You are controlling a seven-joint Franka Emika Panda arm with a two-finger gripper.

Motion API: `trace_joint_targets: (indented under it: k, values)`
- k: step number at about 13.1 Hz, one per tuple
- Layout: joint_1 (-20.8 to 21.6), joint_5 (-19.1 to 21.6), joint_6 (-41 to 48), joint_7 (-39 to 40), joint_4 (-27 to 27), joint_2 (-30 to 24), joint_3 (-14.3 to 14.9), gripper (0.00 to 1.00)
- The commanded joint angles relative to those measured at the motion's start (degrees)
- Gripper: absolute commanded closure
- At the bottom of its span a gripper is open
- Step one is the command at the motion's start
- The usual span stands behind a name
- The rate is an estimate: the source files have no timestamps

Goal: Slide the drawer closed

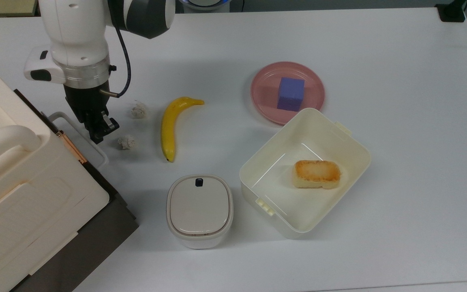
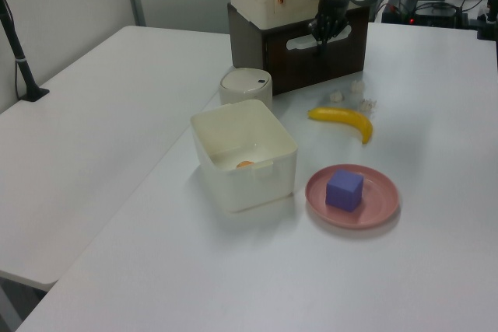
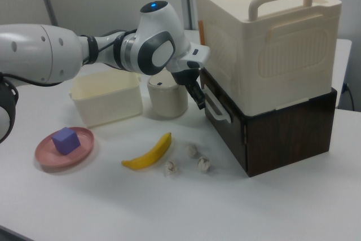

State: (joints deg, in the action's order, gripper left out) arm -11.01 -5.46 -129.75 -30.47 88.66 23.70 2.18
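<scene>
The drawer (image 3: 225, 118) sits pushed flush into the dark cabinet (image 3: 282, 134) under the cream box (image 3: 265, 38), at the top view's left edge of the table (image 1: 399, 162). Its white handle (image 1: 77, 138) sticks out, and the gripper (image 1: 99, 132) rests right at it; the fingers are closed. Three small crumpled wads (image 1: 126, 142) lie near, then a banana (image 1: 171, 123), a lidded container (image 1: 199, 209), a tub (image 1: 351, 134) holding bread (image 1: 317, 173), and a pink plate (image 1: 264, 95) with a purple block (image 1: 290, 93).
</scene>
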Motion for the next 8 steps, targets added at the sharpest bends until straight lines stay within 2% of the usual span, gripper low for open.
trace_joint_targets:
  k: [1, 8]
  values:
    - [-0.15, -1.04, -2.7, -0.73, -1.3, 0.73, 0.28, 1.0]
    - [-0.24, -1.57, -2.53, -0.21, -1.3, 0.47, 0.28, 1.0]
